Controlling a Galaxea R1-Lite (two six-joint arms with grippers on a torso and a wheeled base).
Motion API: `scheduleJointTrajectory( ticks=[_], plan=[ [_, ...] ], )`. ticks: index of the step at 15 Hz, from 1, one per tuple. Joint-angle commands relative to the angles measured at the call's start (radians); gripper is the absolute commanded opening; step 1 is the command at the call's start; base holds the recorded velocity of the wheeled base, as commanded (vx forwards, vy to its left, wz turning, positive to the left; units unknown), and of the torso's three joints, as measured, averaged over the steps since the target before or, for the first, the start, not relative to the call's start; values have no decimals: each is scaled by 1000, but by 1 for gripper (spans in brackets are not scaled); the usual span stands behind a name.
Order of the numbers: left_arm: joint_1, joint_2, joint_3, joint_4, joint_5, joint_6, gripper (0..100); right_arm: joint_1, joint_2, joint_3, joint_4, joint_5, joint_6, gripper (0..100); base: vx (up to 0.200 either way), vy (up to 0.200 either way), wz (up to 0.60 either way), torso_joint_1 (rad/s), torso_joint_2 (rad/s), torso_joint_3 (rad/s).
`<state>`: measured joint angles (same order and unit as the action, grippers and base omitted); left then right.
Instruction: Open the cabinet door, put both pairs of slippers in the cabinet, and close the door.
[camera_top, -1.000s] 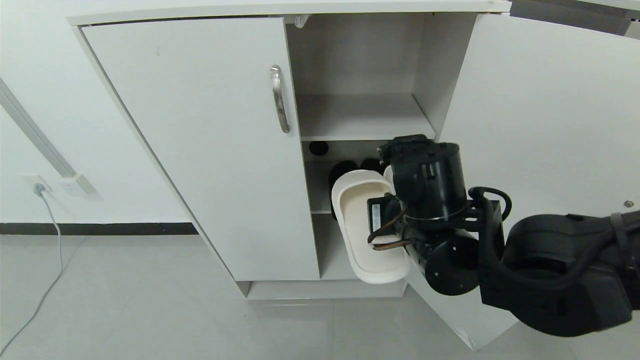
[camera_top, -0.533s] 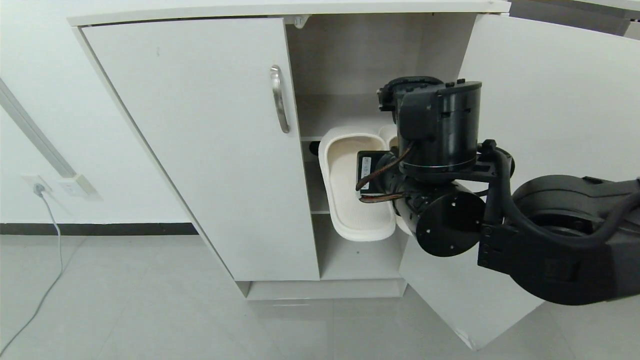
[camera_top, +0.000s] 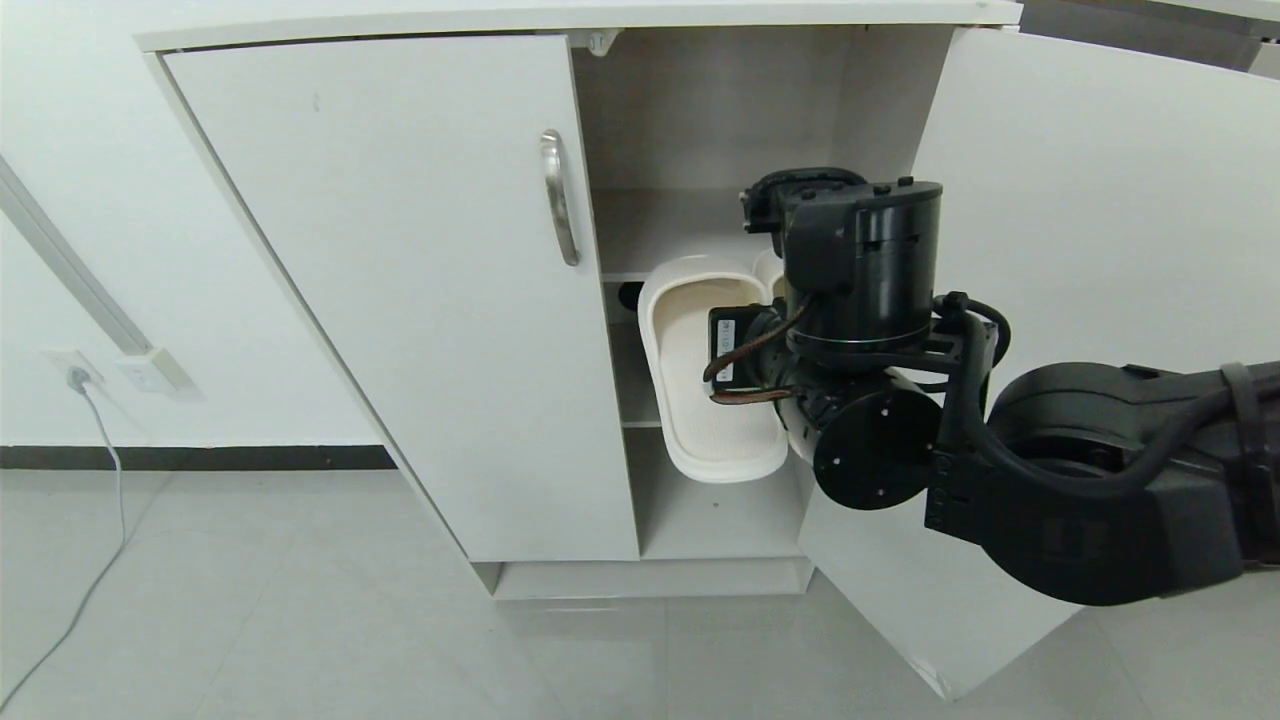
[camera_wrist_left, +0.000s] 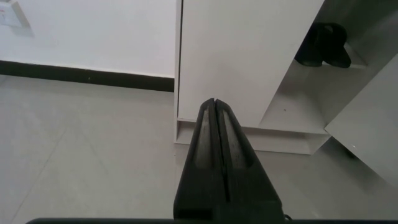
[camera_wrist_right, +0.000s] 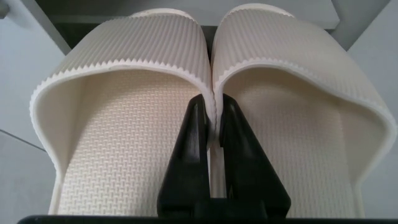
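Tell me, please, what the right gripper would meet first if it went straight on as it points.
Probably the front edge of the shelf: the right gripper is shut on the white slippers, whose toes lead into the open cabinet. Depth is unclear.

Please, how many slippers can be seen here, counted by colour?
white slippers: 2
black slippers: 2
total: 4
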<state>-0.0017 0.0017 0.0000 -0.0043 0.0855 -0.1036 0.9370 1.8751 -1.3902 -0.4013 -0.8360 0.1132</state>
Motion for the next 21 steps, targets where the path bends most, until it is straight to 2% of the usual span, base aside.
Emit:
scheduleJointTrajectory(
  ticks=[1, 12, 18, 21],
  plan=[
    [0, -2, 0, 0, 0, 1, 0, 0, -1, -1, -5, 0, -4, 0, 0, 0, 0, 0, 0, 0],
    [0, 0, 0, 0, 2, -1, 0, -9, 13, 22, -67, 0, -46, 0, 200, 0, 0, 4, 3, 3],
    [0, 0, 0, 0, 0, -1, 0, -17, 35, 30, -91, 5, -44, 0, 0, 0, 0, 0, 0, 0],
    [0, 0, 0, 0, 2, 1, 0, -50, 44, 27, -87, 29, -46, 0, 0, 0, 0, 0, 0, 0]
  ],
)
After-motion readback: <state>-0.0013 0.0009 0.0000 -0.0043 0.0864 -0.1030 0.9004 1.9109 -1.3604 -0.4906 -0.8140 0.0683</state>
